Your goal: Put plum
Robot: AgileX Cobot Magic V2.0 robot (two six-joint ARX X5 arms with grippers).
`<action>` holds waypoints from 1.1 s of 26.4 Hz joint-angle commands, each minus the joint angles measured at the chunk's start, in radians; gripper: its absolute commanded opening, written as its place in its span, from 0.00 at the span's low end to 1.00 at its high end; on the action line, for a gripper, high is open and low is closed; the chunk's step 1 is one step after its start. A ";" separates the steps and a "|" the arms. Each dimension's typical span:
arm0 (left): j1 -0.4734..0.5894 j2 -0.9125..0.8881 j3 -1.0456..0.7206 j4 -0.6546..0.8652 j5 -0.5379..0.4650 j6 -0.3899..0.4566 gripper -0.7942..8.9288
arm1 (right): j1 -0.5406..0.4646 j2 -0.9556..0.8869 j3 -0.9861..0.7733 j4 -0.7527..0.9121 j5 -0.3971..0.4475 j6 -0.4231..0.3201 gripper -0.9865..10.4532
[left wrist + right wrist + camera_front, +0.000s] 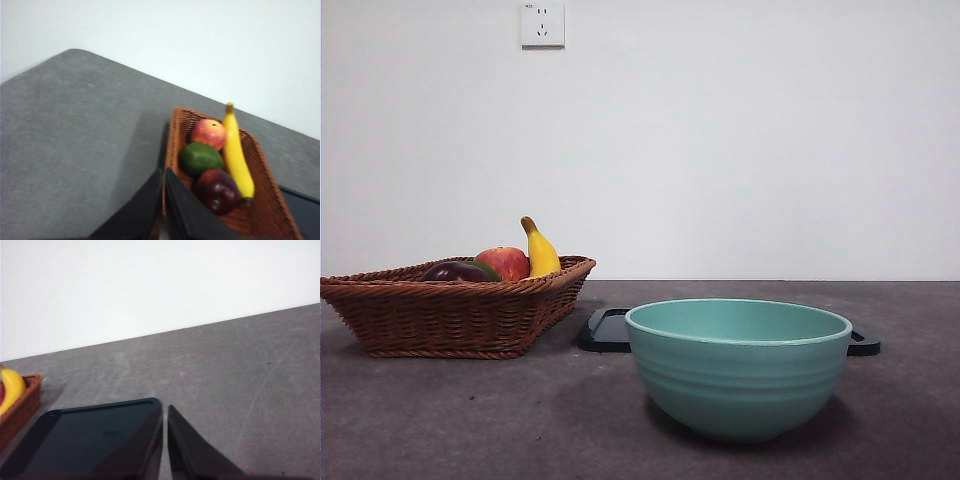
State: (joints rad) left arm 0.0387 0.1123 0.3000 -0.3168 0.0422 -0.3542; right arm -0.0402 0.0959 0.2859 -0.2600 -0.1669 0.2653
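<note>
Plum (217, 190) lies ungrasped in the basket (267, 207) just ahead of the left end effector (164, 172), whose empty jaws are closed together, so opening and reaching in likely come next.

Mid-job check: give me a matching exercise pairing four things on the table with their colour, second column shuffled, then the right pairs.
Things:
1. plum
2. banana
3. bowl
4. basket

Colours:
A. teal green
B. woven brown
C. dark maroon
D. yellow

Pairs: 1-C, 2-D, 3-A, 4-B.

The plum lies in the basket beside the banana, an apple and a dark green fruit; the bowl stands apart from the basket.
</note>
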 commanded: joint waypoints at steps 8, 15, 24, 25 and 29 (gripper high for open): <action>-0.002 0.241 0.256 -0.157 0.204 0.087 0.09 | 0.000 0.261 0.304 -0.248 -0.159 -0.120 0.09; -0.028 0.457 0.421 -0.279 0.364 0.170 0.09 | 0.020 0.479 0.517 -0.447 -0.237 -0.219 0.09; -0.127 0.687 0.673 -0.500 0.531 0.277 0.09 | 0.165 0.691 0.729 -0.685 -0.283 -0.299 0.09; -0.141 0.700 0.701 -0.542 0.537 0.298 0.09 | 0.189 0.706 0.745 -0.715 -0.302 -0.309 0.09; -0.177 0.714 0.758 -0.692 0.538 0.399 0.09 | 0.271 0.720 0.759 -0.753 -0.322 -0.322 0.09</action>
State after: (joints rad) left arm -0.1356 0.8181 1.0325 -1.0107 0.5758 -0.0044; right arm 0.2249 0.8104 1.0248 -1.0157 -0.4839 -0.0383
